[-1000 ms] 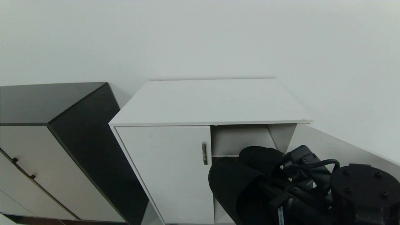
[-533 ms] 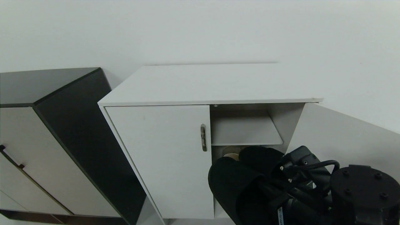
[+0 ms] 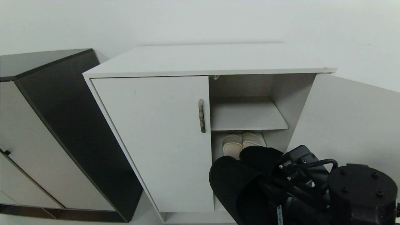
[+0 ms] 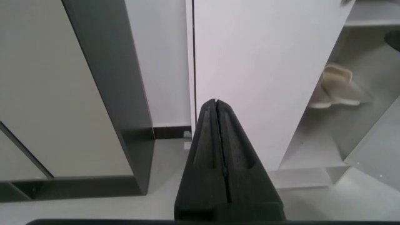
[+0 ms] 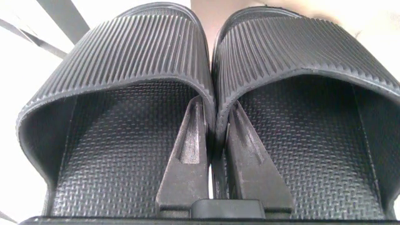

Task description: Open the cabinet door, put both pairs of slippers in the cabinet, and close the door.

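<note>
A white cabinet (image 3: 203,59) stands ahead, its left door (image 3: 156,137) shut with a metal handle (image 3: 202,115), its right side open. A cream pair of slippers (image 3: 239,144) lies on the lower shelf, also seen as cream slippers (image 4: 337,87) from the left wrist. My right gripper (image 5: 212,119) is shut on the inner edges of a black pair of slippers (image 5: 206,75), held side by side. The black slippers (image 3: 243,178) hang in front of the open compartment, low down. My left gripper (image 4: 215,106) is shut with nothing in it, low before the closed door.
A dark-sided cabinet (image 3: 56,125) with pale fronts stands just left of the white one. An upper shelf (image 3: 247,114) inside the open compartment is bare. A plain wall (image 3: 353,115) runs behind and to the right.
The head view has dropped, so the whole scene has slid upward and the lower shelf with the cream slippers has come into sight. The black slippers keep their place in my right gripper.
</note>
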